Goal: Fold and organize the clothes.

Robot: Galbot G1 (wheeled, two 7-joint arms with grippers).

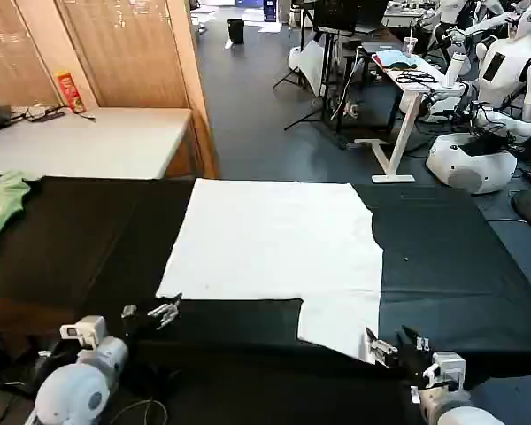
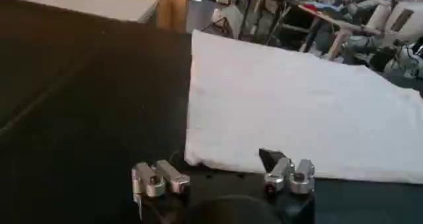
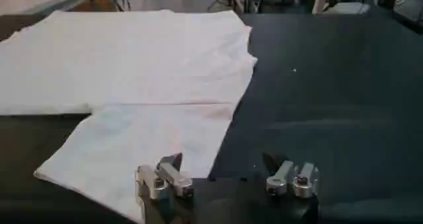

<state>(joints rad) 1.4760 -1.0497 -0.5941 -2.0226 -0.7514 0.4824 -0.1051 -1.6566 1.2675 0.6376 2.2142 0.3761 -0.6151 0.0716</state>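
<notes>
Lying flat on the black table [image 1: 478, 266], the T-shirt [image 1: 274, 248] puts its near sleeve just ahead of the spread, empty right gripper [image 1: 391, 347], its left corner before the spread, empty left gripper [image 1: 150, 314].

Bare black table [image 1: 460, 257] flanks the flat T-shirt [image 1: 279, 243].

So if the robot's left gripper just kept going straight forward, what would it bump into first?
Probably the white cotton T-shirt: the open left gripper points at its near corner, lying flat on the black table, though the height is hard to judge.
</notes>
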